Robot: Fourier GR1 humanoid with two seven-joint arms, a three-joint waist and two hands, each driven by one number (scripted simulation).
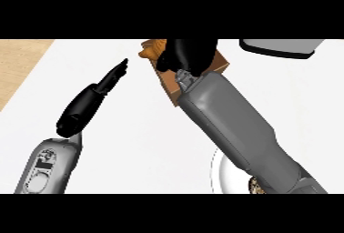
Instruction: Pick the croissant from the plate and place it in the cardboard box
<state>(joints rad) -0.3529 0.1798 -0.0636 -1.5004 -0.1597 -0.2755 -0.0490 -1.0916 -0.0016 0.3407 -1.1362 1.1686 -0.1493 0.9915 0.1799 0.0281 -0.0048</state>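
**Croissant carried over the box**

The right hand [188,54], at the frame's top centre, curls around the croissant [153,47], which pokes out to its left. The box [176,86] lies directly beneath, partly hidden by the hand and the croissant. The plate [225,175] sits at lower right. The left hand [94,98] rests open at left on the desk [148,150].

Your right hand [187,55] reaches far forward, fingers curled. Your left hand [101,93] rests with fingers straight, pointing up and right.
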